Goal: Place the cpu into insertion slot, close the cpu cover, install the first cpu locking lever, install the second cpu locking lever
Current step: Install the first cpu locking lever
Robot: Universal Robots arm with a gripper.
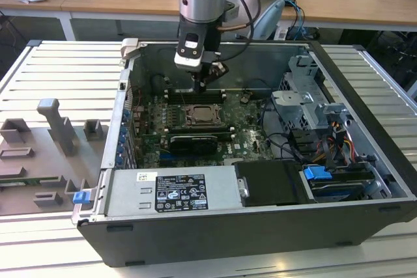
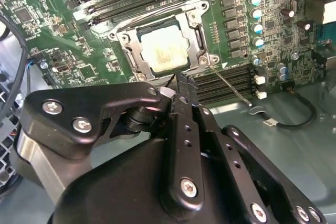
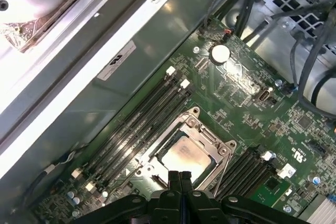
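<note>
2 fingers (image 3: 172, 178) of my gripper (image 3: 179, 174) are pressed tight together with nothing between them, and they hang above the insertion slot (image 2: 148, 25). The cpu (image 2: 164, 50) lies flat inside that slot, with the cpu cover (image 2: 193, 24) lying down around its pale top. 1 thin locking lever (image 2: 231, 88) angles away from a corner of the slot.
</note>
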